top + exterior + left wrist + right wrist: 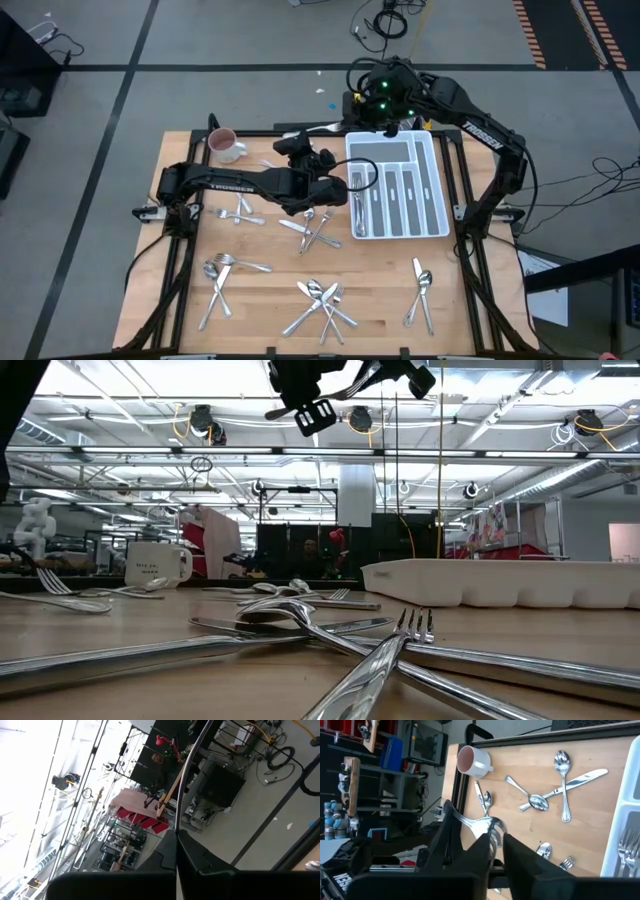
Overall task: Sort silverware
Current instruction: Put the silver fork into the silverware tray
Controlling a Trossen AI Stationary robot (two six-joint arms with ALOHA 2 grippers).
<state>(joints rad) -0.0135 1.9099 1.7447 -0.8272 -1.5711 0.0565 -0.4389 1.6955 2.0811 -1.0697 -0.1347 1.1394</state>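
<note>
Left tool (318, 160) is clamped shut on a fork (479, 825) above the tabletop (260, 290) — its tines sit between the right tool's (496, 847) narrowed fingers, just left of the tray (400, 190). Silverware (322, 305) lies scattered below.

This was a big open lab or workshop hall. Strip lights (560, 455) and cable runs hung from a bare ceiling, a grey floor (230, 40) carried dark tape lines, loose cables (385, 20) lay at twelve o'clock, and equipment shelves (380, 785) lined one side.
</note>
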